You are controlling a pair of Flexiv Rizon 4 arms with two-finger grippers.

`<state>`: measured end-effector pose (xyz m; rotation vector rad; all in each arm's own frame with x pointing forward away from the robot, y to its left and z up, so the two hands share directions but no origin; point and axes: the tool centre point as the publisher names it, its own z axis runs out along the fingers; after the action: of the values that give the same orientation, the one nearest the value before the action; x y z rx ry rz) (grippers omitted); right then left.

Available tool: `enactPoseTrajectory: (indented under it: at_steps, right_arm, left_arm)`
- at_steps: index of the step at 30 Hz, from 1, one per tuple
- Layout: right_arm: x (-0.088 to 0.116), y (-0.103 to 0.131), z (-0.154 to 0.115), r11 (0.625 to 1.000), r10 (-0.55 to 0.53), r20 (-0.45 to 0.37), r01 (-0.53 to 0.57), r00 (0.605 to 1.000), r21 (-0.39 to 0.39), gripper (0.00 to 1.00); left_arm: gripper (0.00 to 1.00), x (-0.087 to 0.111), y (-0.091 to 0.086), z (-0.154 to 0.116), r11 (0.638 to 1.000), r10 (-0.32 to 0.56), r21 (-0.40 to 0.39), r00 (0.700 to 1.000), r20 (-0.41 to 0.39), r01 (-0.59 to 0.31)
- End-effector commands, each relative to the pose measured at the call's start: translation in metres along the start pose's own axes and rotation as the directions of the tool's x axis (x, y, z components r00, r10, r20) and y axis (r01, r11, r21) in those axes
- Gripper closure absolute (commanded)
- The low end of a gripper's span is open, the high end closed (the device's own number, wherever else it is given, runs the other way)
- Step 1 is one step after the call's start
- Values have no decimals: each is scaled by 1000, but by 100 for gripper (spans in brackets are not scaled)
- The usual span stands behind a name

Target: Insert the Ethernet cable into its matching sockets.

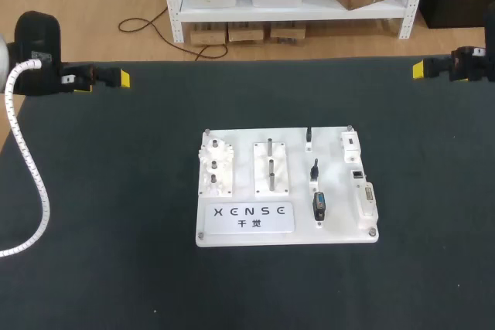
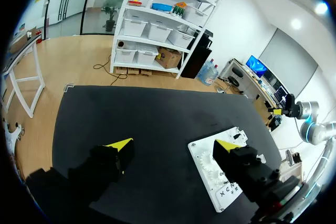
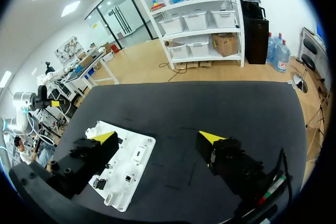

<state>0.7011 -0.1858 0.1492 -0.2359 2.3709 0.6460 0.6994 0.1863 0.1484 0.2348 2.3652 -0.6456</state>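
Observation:
A white practice board lies in the middle of the black table. On its right half sit a black plug-like part, two smaller dark pieces and a small dark socket in a white block. No loose cable shows. My left gripper hangs at the far left back edge, well away from the board, and my right gripper at the far right back edge. The left gripper is open and empty above the table, with the board well beyond one finger. The right gripper is open and empty too, with the board beside it.
A white coiled hose trails from my left arm over the table's left edge. The board also carries white blocks with upright metal pegs and a label plate.

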Motion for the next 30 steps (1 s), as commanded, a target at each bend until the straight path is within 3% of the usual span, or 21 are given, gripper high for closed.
enactPoseTrajectory:
  at_steps: [1, 15, 19, 25, 30]
  right_arm:
    - [0, 0, 0, 1000, 0, 0, 0, 1000, 2, 0]
    - [0, 0, 0, 1000, 0, 0, 0, 1000, 2, 0]
    - [0, 0, 0, 1000, 0, 0, 0, 1000, 2, 0]
    - [0, 0, 0, 1000, 0, 0, 0, 1000, 2, 0]
    - [0, 0, 0, 1000, 0, 0, 0, 1000, 2, 0]
  left_arm:
    - [0, -1, -1, 0, 1000, -2, -7, 1000, -5, 2]
    - [0, -1, -1, 0, 1000, -2, -7, 1000, -5, 2]
    - [0, -10, -16, 4, 987, 160, 22, 987, 4, -160]
    - [0, -10, -45, 9, 906, 389, 150, 919, 65, -395]
    - [0, 1, -70, 16, 791, 540, 285, 837, 94, -542]
